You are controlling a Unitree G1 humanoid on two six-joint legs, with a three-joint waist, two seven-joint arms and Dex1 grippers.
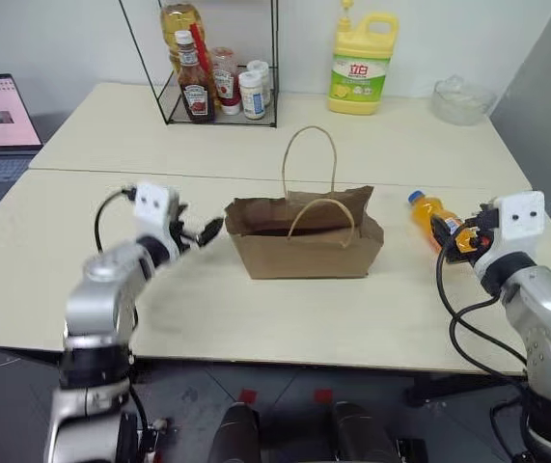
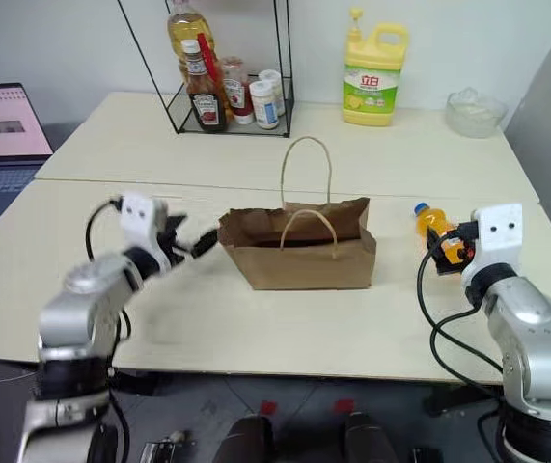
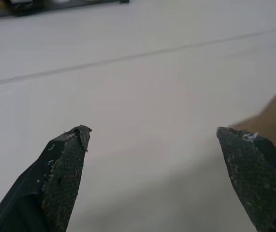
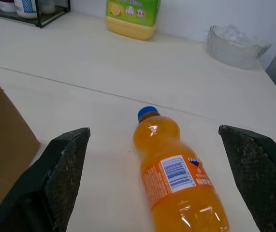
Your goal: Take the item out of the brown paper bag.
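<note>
At centre frame in the head views, the brown paper bag point(image 1: 306, 237) stands open on the pale table point(image 1: 256, 318), its kraft paper creased at the rim, one thin twisted loop handle upright and the other drooping over the front wall. The left gripper point(image 1: 207, 231), left of centre, hangs just beside the bag's left end with its two black fingers spread wide and nothing between them; in the left wrist view the rough, grainy pads point(image 3: 65, 174) frame bare table top, with a brown corner of the bag at the right edge. The right gripper point(image 4: 152, 188), at the right of the frame, also stands wide open and empty. The bottle point(image 4: 176, 174) lies on its side on the table right of the bag and apart from it: clear, rounded plastic full of orange drink, blue cap pointing away from the gripper, orange label with a white barcode patch facing up, lying between the open fingers but touching neither. At upper centre a yellow detergent jug point(image 1: 362, 66) stands near a black wire rack point(image 1: 219, 92) of sauce bottles; a clear glass bowl point(image 1: 461, 99) sits at upper right.
</note>
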